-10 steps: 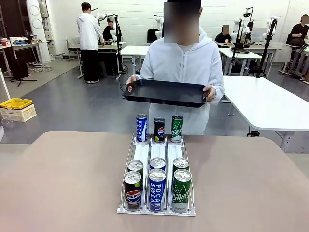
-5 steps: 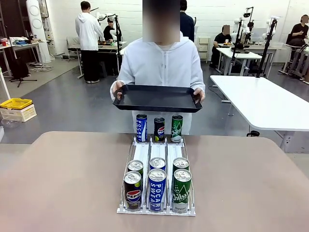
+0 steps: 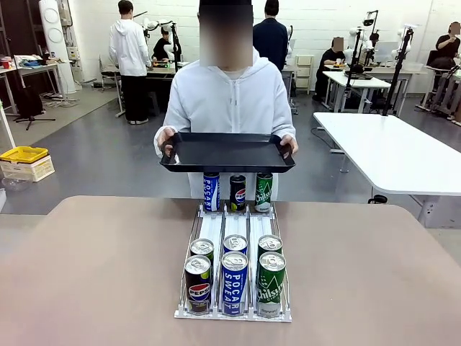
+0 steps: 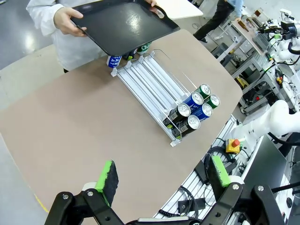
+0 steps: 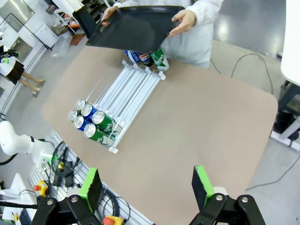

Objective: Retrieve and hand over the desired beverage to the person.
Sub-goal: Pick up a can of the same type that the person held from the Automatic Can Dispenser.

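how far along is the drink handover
Done: nothing yet; six cans stand at the near end of the rack, three at its far end. In hand: the person holds an empty black tray over those far cans. Left: the left claw and right claw hang open and empty, so picking a can and delivering it.

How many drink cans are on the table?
9. Three stand by the rack's far end: a blue can, a black can, a green can. Six fill its near end, two per lane: front row, second row. None seems hidden.
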Motion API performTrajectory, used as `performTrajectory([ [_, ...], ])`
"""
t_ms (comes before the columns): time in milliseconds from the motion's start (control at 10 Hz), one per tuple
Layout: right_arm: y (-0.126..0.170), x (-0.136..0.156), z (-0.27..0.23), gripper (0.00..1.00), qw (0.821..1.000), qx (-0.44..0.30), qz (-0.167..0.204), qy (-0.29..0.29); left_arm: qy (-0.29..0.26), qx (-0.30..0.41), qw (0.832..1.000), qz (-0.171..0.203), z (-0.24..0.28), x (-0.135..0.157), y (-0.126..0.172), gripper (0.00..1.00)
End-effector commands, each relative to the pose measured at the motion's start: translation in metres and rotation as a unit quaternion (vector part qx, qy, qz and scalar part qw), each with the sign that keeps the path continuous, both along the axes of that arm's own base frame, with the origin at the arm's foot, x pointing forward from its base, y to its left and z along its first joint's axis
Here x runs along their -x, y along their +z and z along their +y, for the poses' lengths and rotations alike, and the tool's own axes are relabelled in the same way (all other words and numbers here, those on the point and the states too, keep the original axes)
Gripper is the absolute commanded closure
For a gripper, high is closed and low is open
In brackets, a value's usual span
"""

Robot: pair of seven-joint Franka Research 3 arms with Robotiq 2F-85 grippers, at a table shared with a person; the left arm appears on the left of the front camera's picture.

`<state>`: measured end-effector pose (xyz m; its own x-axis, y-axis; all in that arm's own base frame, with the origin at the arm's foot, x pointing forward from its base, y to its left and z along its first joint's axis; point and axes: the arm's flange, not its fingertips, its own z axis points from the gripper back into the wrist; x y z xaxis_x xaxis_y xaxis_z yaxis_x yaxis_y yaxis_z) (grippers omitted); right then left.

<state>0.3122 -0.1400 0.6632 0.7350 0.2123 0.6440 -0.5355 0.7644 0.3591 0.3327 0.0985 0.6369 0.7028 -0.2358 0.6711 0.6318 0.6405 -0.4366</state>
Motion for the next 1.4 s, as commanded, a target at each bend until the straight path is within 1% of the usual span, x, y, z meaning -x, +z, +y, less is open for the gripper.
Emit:
performTrajectory([
  [0,0.0002,-0.0022,-0.0001,0.00,1.000,-0.007,-0.004,0.002,-0.007,0.004,1.000,-0.008,0.0019,-0.0009,0.0010,0.00],
  [1300,0.0002,-0.0022,-0.0001,0.00,1.000,-0.007,-0.004,0.002,-0.007,0.004,1.000,-0.008,0.0019,-0.0009,0.0010,0.00],
])
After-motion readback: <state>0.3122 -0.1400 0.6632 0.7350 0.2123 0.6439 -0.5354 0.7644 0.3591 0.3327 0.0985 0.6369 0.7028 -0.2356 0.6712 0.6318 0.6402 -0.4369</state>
